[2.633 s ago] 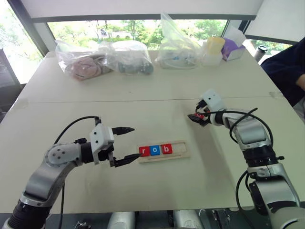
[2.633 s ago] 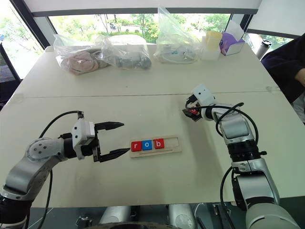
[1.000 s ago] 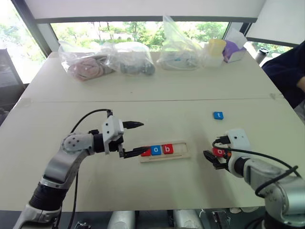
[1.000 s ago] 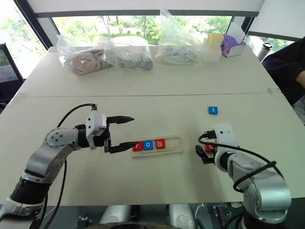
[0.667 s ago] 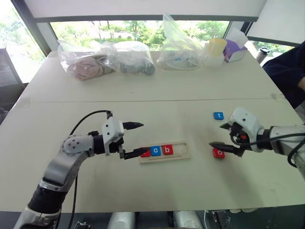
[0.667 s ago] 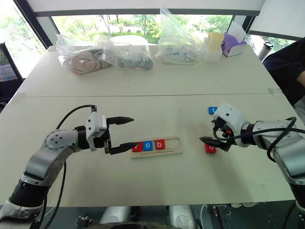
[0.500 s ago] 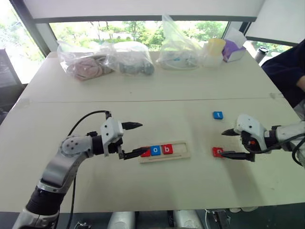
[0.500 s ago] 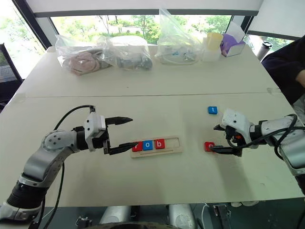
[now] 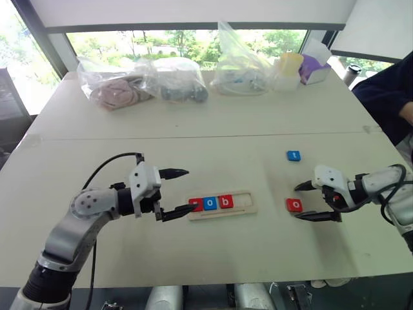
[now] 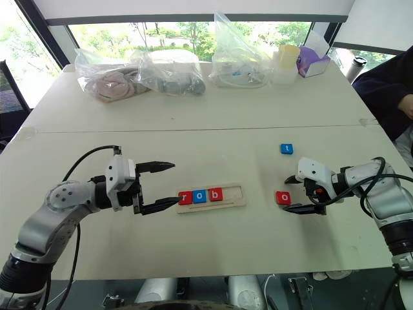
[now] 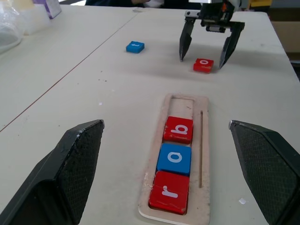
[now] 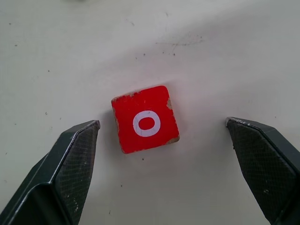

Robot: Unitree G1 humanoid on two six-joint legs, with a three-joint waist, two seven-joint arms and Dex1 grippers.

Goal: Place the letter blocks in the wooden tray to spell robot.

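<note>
The wooden tray (image 9: 242, 210) lies mid-table with a red r (image 11: 169, 191), blue o (image 9: 210, 204) and red b (image 9: 225, 201) filling its left part. My left gripper (image 9: 188, 190) stands open at the tray's left end, and its lower finger covers part of the r. To the right of the tray a red o block (image 9: 294, 205) lies flat on the table. My right gripper (image 9: 295, 203) is open with one finger on each side of that block, and there is a clear gap on both sides in the right wrist view (image 12: 146, 119). A blue t block (image 9: 293, 155) lies farther back.
Clear plastic bags (image 9: 116, 87) holding objects line the table's far side, with a yellow-lidded cup (image 9: 289, 68) and a purple box (image 9: 316, 64) beside them. A person's dark sleeve (image 9: 387, 97) shows at the far right. Open tabletop surrounds the tray.
My right gripper carried the red o block in toward the tray, set it on the table and opened. It has since turned and now straddles the block. The left gripper has stayed put.
</note>
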